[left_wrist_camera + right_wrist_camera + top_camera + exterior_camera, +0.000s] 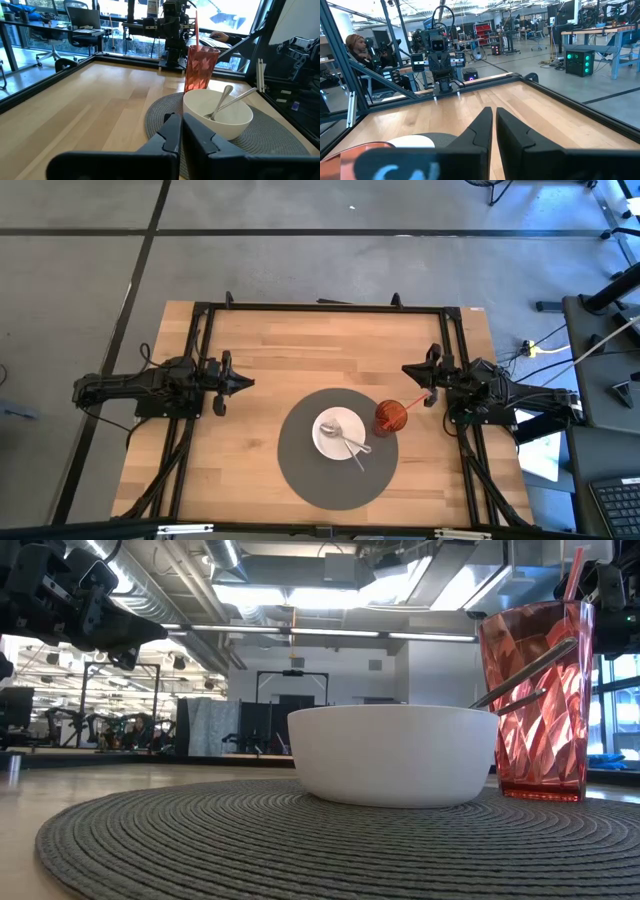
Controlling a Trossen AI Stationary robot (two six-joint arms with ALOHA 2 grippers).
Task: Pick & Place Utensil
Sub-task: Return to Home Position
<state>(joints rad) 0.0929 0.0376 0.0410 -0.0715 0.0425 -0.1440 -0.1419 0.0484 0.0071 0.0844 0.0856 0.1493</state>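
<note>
The dark left arm point(140, 388) lies folded low at the left edge of the wooden bench point(300, 340), its two-finger left tool point(243, 383) pointing inward, fingers together. The right arm point(510, 395) mirrors it opposite, right tool point(410, 369) likewise closed.

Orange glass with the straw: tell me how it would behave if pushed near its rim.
The tall orange faceted glass is taller than wide, so a push near the rim would probably tip it. It stands on the ribbed grey woven mat, which likely resists sliding. The thin orange straw leaning inside would likely shift.
</note>
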